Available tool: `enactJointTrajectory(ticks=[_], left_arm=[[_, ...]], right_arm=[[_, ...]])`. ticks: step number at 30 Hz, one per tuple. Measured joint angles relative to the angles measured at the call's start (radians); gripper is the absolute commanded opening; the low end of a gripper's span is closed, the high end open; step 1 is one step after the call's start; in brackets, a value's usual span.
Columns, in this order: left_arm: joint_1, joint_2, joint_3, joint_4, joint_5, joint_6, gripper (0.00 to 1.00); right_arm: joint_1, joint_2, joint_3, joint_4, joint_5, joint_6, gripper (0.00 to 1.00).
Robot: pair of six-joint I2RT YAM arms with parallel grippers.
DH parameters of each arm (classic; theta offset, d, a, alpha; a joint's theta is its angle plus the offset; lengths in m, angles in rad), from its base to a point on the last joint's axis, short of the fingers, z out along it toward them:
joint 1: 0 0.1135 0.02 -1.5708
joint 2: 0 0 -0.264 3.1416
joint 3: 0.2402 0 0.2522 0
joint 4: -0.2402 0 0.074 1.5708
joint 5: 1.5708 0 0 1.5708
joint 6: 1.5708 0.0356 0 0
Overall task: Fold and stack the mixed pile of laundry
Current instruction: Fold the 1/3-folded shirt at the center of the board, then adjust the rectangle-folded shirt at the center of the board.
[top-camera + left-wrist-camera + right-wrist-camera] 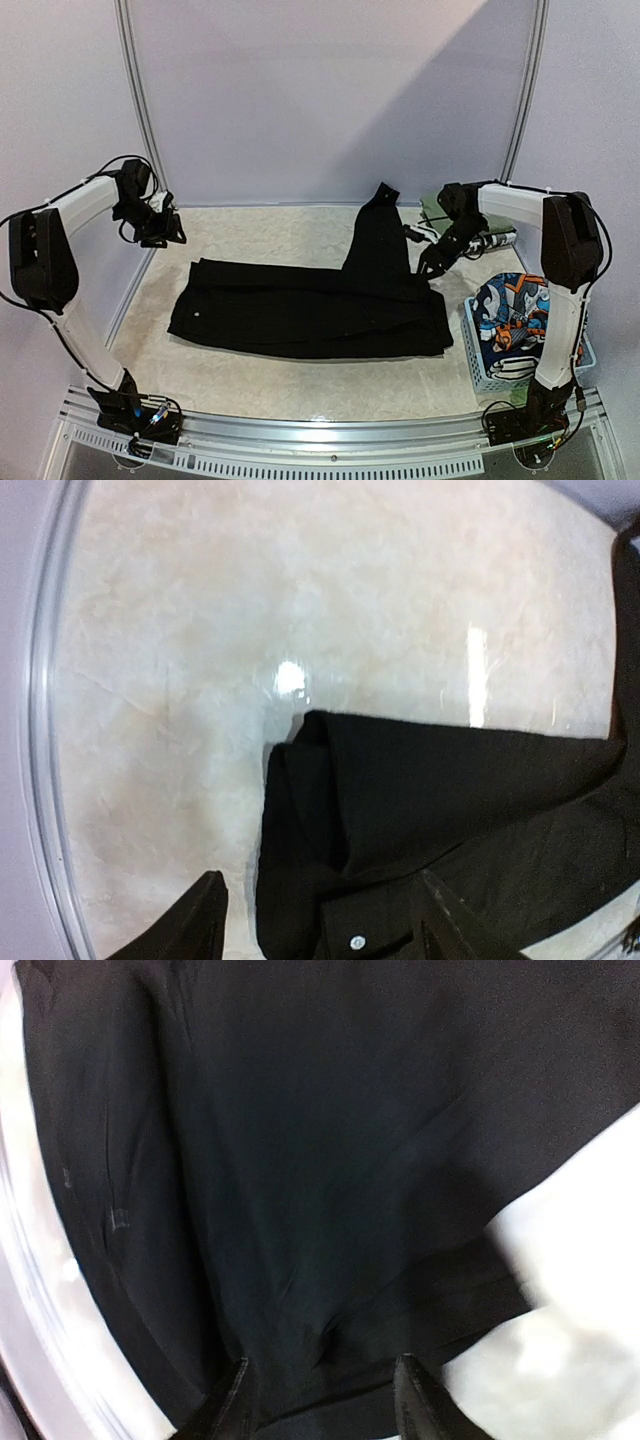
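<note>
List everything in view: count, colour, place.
black garment: 1, black, spread across the table's middle
cartoon-print garment: 1, orange, blue and white, in the basket
basket: 1, pale blue lattice, near right corner
folded cloth: 1, olive green, far right
table: 1, pale marbled
left gripper: 1, black, open, by the garment's left end
right gripper: 1, black, open, over the garment's right part

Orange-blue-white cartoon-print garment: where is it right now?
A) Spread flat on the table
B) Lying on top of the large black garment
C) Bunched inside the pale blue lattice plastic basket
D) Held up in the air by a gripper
C: the orange-blue-white cartoon-print garment sits bunched in the pale blue lattice plastic basket on the right of the top view, apart from the large black garment.
</note>
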Motion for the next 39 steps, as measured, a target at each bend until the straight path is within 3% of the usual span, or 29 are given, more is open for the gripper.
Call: enactJointTrajectory(ticks=[3,5,8,15,23,31,39], left_arm=[[-0.042,-0.043,0.014,0.075,-0.071,-0.009,0.87],[-0.088,-0.061,0.009,0.136,-0.132,-0.026,0.93],[-0.16,-0.082,-0.011,0.227,-0.222,-0.059,0.93],[-0.297,-0.078,-0.026,0.358,-0.285,-0.142,0.94],[-0.45,-0.021,-0.026,0.425,-0.266,-0.224,0.93],[-0.541,-0.019,-0.029,0.447,-0.23,-0.272,0.91],[-0.614,-0.029,-0.038,0.431,-0.206,-0.298,0.89]], right_arm=[[-0.01,0.0,0.078,0.051,0.001,0.069,0.58],[-0.024,0.003,0.128,0.094,0.01,0.136,0.59],[-0.051,0.043,0.237,0.14,0.016,0.229,0.6],[-0.076,0.293,0.562,0.23,0.062,0.365,0.79],[-0.076,0.477,0.65,0.274,0.072,0.525,0.88],[-0.076,0.558,0.705,0.358,0.08,0.69,0.79],[-0.076,0.648,0.771,0.499,0.002,0.824,0.58]])
